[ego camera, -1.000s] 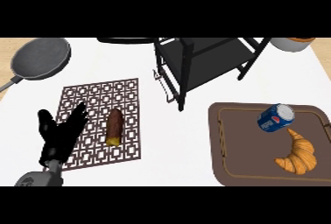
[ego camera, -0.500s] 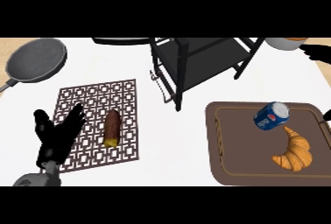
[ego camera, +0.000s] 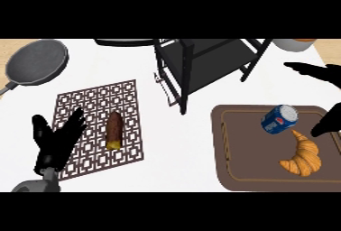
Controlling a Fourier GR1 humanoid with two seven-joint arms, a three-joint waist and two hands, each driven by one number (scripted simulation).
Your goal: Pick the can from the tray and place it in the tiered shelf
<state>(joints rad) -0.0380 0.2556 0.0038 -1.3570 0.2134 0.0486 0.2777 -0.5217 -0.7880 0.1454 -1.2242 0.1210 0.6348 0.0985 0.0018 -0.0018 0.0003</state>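
Note:
A blue can (ego camera: 278,119) stands upright on the brown tray (ego camera: 230,149) at the right, next to a croissant (ego camera: 303,154). The black tiered shelf (ego camera: 200,63) stands at the top middle. My right hand (ego camera: 318,72) comes in from the right edge with fingers spread; its fingers reach over the counter above the tray and its thumb (ego camera: 325,122) hangs just right of the can, apart from it. My left hand (ego camera: 54,140) rests open at the lower left, fingers up, over the mat's edge.
A patterned mat (ego camera: 93,108) holds a brown sausage-like item (ego camera: 114,131). A grey pan (ego camera: 34,63) sits at the top left. A bowl (ego camera: 293,43) stands at the top right, and a dark dish (ego camera: 123,42) behind the shelf.
My right hand has come into view from the right edge and spread out over the tray's far right side, near the can. The left hand has stayed in place.

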